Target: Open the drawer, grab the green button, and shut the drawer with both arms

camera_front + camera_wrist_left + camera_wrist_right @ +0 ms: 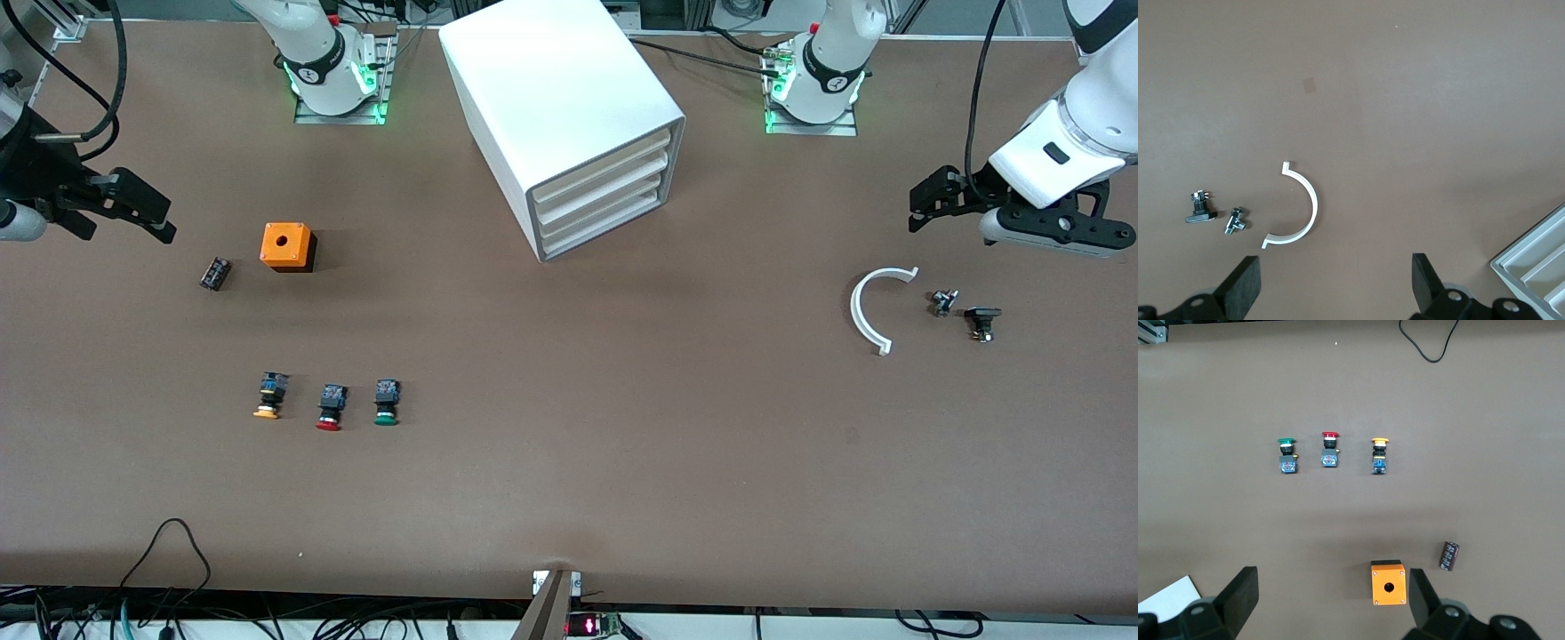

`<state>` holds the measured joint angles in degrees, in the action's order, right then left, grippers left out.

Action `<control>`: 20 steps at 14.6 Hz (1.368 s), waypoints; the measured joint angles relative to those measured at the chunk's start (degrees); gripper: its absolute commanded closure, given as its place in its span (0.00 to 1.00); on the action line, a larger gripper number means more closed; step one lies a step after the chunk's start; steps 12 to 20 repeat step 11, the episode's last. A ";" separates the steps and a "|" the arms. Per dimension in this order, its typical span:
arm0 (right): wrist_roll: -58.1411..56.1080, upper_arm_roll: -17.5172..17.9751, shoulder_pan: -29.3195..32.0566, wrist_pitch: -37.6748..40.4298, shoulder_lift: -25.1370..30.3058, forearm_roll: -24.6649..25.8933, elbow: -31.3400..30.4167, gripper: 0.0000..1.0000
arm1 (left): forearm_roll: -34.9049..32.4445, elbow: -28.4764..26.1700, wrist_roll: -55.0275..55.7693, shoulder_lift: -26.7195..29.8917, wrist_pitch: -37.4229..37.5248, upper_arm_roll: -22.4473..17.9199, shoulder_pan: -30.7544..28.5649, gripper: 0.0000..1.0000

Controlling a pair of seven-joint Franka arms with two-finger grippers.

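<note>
Reaching with your left gripper [925, 206] and right gripper [142, 209], both wide and empty, you risk pulling a wrong tray: the closed drawer [605, 229] sits between them, the button [386, 403] below the right.

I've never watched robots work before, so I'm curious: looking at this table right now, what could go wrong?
1. The green button lies close beside a red-capped button and a yellow-capped button; an open pincer might nudge or take the wrong one.
2. The four drawers are stacked tightly; the lowest drawer could be confused with the one above.
3. The cabinet might slide when pulled.
</note>
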<state>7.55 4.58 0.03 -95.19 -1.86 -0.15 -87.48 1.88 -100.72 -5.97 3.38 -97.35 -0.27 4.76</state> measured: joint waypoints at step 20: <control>-0.06 -0.05 0.00 0.68 -0.07 0.00 0.00 0.00 | 0.00 3.19 -0.86 -1.85 3.30 0.06 0.32 0.00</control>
